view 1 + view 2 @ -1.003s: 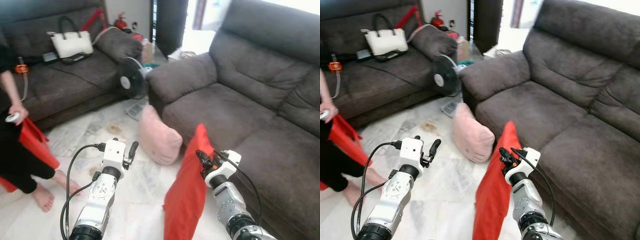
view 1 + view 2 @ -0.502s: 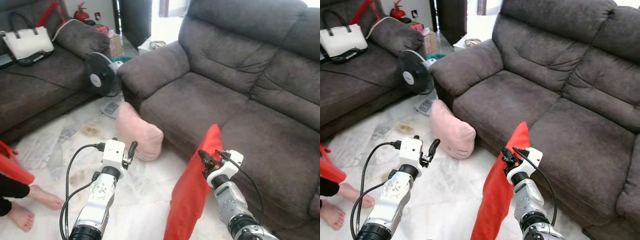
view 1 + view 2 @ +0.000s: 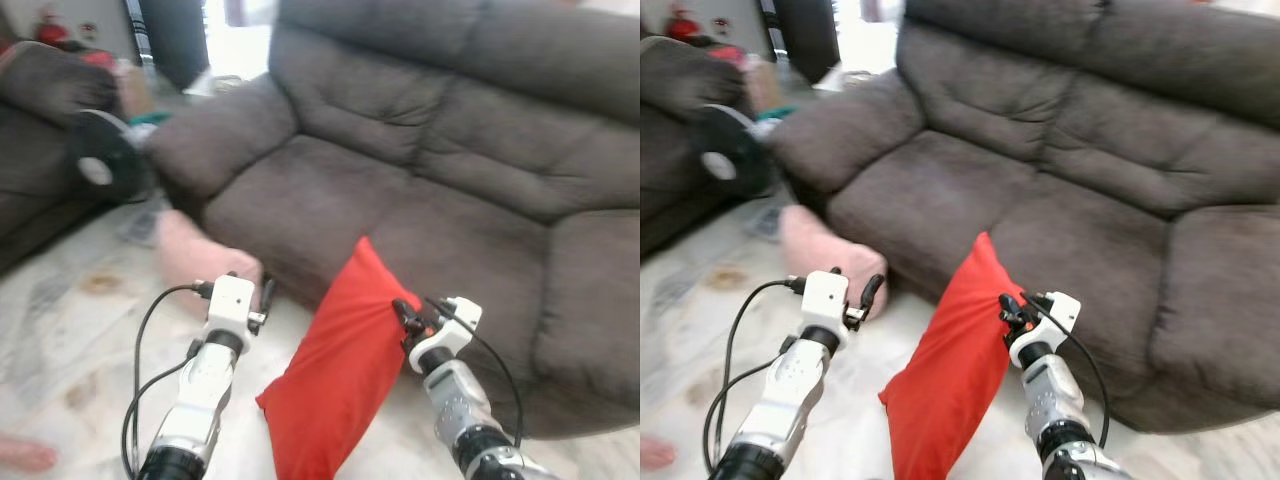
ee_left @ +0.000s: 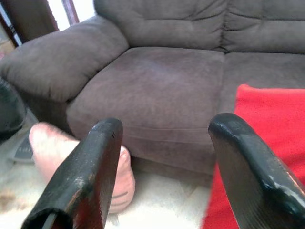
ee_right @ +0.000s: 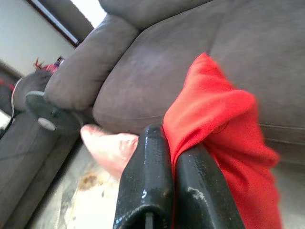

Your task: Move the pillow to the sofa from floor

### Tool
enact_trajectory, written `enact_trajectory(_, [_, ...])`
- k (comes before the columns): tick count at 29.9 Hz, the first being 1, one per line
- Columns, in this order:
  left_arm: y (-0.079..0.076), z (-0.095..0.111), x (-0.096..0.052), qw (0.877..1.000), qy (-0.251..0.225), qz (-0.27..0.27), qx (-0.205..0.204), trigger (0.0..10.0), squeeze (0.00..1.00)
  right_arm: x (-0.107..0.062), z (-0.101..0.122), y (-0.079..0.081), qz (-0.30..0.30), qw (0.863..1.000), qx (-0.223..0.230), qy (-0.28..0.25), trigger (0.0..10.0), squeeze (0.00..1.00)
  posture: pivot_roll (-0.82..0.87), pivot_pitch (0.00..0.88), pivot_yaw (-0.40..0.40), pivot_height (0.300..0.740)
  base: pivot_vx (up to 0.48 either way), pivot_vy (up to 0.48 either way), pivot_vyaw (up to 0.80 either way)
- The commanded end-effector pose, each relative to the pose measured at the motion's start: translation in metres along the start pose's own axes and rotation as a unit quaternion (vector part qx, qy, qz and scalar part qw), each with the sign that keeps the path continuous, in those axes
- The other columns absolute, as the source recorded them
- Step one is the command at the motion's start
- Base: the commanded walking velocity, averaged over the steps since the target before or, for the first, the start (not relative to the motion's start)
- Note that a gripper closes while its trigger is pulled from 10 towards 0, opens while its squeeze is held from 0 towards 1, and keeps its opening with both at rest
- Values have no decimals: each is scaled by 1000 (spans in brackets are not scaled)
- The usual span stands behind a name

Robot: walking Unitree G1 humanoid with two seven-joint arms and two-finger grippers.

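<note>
1. The red pillow point(image 3: 335, 375) hangs tilted in the lower centre of the head views, its upper corner in front of the sofa's seat cushion and its lower end over the floor point(image 3: 60, 330).
2. The right end effector point(image 3: 405, 318) is clamped on the pillow's upper right edge; in the right wrist view its two black fingers point(image 5: 151, 181) are pressed together with red fabric between them.
3. The left end effector point(image 3: 262, 296) is held up at lower left of centre with nothing in it; its fingers point(image 4: 83, 176) stand well apart.
4. The dark grey sofa point(image 3: 440, 150) fills the upper and right part of the frame.
5. A pink cushion point(image 3: 195, 262) lies on the floor against the sofa's base, at middle left.
6. A black fan point(image 3: 100, 165) stands at the upper left, beside the sofa's armrest.
</note>
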State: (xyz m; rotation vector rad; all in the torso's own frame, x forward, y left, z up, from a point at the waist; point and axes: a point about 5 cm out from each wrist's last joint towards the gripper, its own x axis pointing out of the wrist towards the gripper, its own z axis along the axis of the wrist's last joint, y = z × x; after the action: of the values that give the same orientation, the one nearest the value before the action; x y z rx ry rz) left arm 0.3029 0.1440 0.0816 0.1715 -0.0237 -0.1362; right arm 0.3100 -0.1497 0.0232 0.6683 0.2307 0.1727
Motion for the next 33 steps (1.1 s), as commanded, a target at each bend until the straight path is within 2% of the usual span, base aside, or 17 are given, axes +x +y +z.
enact_trajectory(1, [-3, -4, -1, 1000, 10, -3, 3, 10000, 0, 5, 22, 2, 9, 999, -20, -43, 10000, 0, 145, 35, -71, 740, 0, 0, -800])
enact_trajectory(20, [-4, -5, -1, 1000, 11, -6, 1, 10000, 0, 2, 23, -7, -26, 998, -28, -41, 10000, 0, 145, 29, -70, 740, 0, 0, -796])
enact_trajectory(24, [-6, -5, -1, 1000, 10, -12, -3, 10000, 0, 2, 23, -8, -27, 998, -42, -40, 10000, 0, 144, 20, -69, 740, 0, 0, 0])
enact_trajectory(29, [-8, -5, -1, 1000, 12, -21, -5, 10000, 0, 3, 17, 1, 25, 997, -73, -10, 10000, 0, 138, 13, -69, 740, 0, 0, 0])
enact_trajectory(30, [-8, -5, -1, 1000, 13, -25, -7, 10000, 0, 3, 13, 7, 62, 993, -99, 10, 10000, 0, 138, 13, -69, 740, 0, 0, 0])
enact_trajectory(32, [-8, -6, -1, 999, 15, -27, -7, 10000, 0, 2, 11, 9, 80, 990, -112, 22, 10000, 0, 136, 10, -71, 740, 0, 0, 0])
enact_trajectory(33, [-9, -8, -2, 999, 20, -34, -7, 10000, 0, 0, 7, 10, 107, 983, -139, 43, 10000, 0, 134, 6, -72, 740, 0, 0, 0])
